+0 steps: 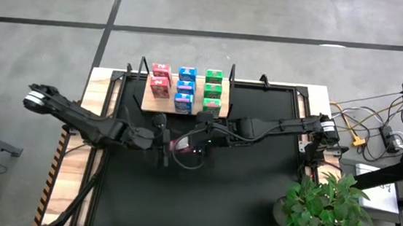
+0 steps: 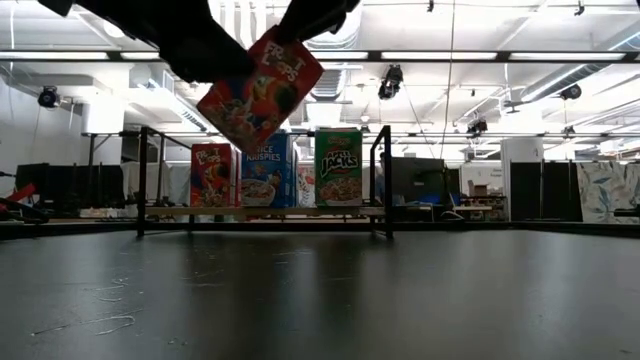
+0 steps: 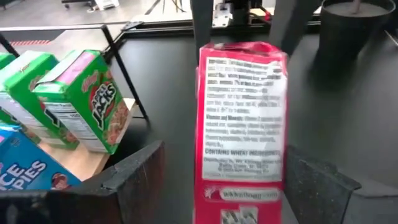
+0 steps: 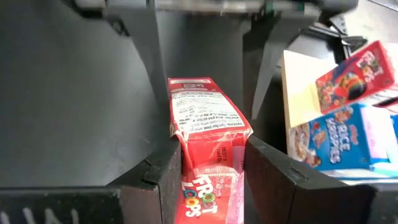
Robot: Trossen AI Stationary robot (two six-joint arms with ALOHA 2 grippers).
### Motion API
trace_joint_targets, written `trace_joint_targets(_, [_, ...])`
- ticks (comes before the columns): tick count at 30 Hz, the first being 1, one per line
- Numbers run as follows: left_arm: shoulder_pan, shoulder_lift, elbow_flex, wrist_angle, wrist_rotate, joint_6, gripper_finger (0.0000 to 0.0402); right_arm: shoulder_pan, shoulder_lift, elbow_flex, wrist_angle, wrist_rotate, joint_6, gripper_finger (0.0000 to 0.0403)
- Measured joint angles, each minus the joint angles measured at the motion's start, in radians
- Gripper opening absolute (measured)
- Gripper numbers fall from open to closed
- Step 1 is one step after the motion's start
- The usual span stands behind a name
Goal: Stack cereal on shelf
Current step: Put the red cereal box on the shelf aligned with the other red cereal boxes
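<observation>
— What did the right gripper (image 4: 211, 165) have?

— It was clamped on a red Froot Loops box (image 4: 208, 134), held tilted above the mat (image 1: 254, 183), just in front of the shelf (image 1: 220, 113).

— And the left gripper (image 3: 221, 180)?

— Fingers spread apart either side of that box. The other boxes stood on the shelf.

Tilted red cereal box (image 2: 260, 90) aloft, above 8 boxes on shelf (image 2: 262, 211).
</observation>
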Motion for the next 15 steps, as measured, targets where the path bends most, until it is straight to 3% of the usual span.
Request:
trace_joint_targets(5, [0.001,0.034,-0.001,0.025,0.004,0.027,0.0264,0.001,0.000,0.000,0.011,-0.014,-0.004,0.0148])
trace_joint_targets(10, [0.001,0.045,-0.001,0.027,0.003,0.052,0.0199,0.000,0.000,0.000,0.014,-0.014,-0.006,0.0160])
trace_joint_targets(15, [0.002,0.039,-0.001,0.025,0.000,0.079,0.0140,0.000,-0.007,0.001,0.026,-0.019,-0.019,0.0202])
